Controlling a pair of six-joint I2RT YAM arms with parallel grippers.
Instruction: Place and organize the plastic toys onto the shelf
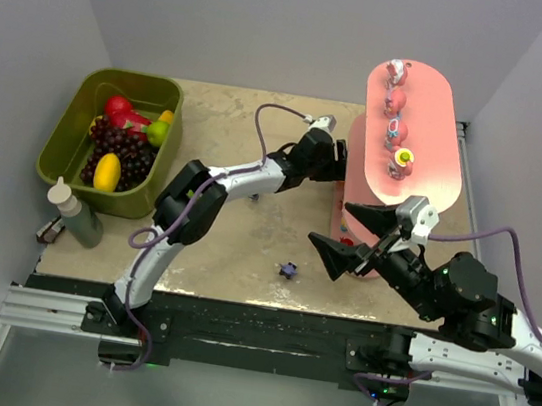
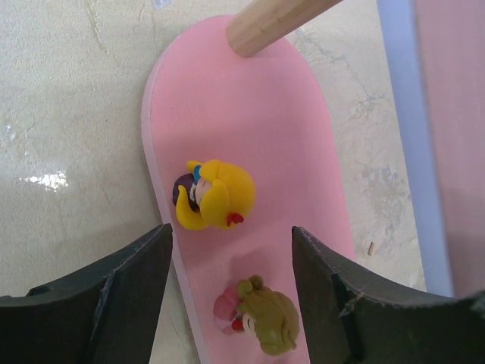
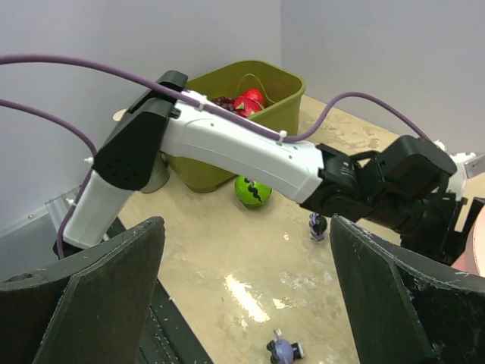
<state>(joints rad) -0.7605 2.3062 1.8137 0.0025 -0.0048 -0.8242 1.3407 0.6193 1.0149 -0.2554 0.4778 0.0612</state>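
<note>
So, overhead: shelf [image 1: 433, 185] top tier holds four toys in a row; purple toy [image 1: 288, 269] sits loose on desk [image 1: 222, 120]. Left wrist: left fingers [image 2: 114, 296] spread, empty, straddling brown-haired toy [image 2: 214, 195] on lower board [image 2: 250, 114], probably aligning it. Right wrist: right fingers [image 3: 98, 280] wide, empty, facing the purple toy, likely next pick.

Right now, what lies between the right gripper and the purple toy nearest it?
Top view: only bare table separates right gripper from purple toy.

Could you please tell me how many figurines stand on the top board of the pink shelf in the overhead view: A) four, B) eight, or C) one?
A: the overhead view shows four figurines standing in a row along the top board of the shelf.
</note>
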